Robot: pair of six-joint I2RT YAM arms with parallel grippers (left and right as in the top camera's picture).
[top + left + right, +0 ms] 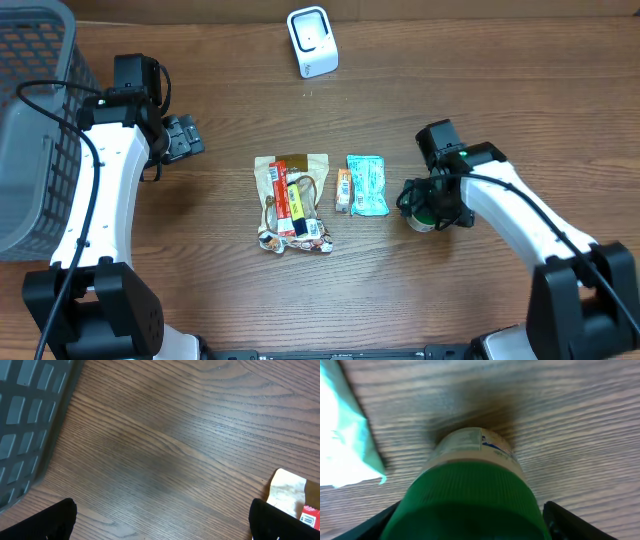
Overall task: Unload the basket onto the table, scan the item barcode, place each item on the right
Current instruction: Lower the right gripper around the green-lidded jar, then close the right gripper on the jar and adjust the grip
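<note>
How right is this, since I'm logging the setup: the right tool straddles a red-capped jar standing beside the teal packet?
Wrong in one respect: the cap is green, not red, as the right wrist view shows. Corrected: the right tool straddles a green-capped jar standing beside the teal packet.

Green ribbed cap (467, 495) here, teal packet (368, 185), white scanner (312, 40), grey lattice basket (30, 150), brown wood-grain worktop (450, 80).
</note>
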